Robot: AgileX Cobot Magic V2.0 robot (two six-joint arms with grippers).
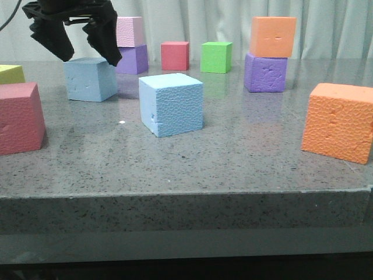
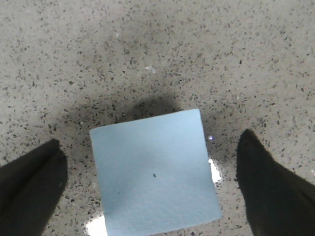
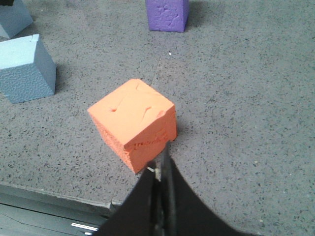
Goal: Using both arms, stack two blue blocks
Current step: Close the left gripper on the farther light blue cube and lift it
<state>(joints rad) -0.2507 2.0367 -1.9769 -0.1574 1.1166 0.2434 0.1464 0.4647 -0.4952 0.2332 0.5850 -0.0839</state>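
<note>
The smoother blue block (image 1: 90,79) stands at the back left of the table. My left gripper (image 1: 81,53) hangs open just above it, one finger to each side. The left wrist view looks straight down on this block (image 2: 155,172), which lies between the two dark fingers (image 2: 29,182) without touching them. The pebbled blue block (image 1: 171,104) stands near the middle of the table and also shows in the right wrist view (image 3: 24,69). My right gripper (image 3: 160,167) is shut and empty, above the table's front right, close to an orange cube (image 3: 135,123).
A large orange cube (image 1: 340,121) sits front right. A red cube (image 1: 20,116) and a yellow-green one (image 1: 10,73) sit at the left. Behind stand pink on purple (image 1: 132,46), red (image 1: 175,55), green (image 1: 216,56) and orange on purple (image 1: 268,55) cubes.
</note>
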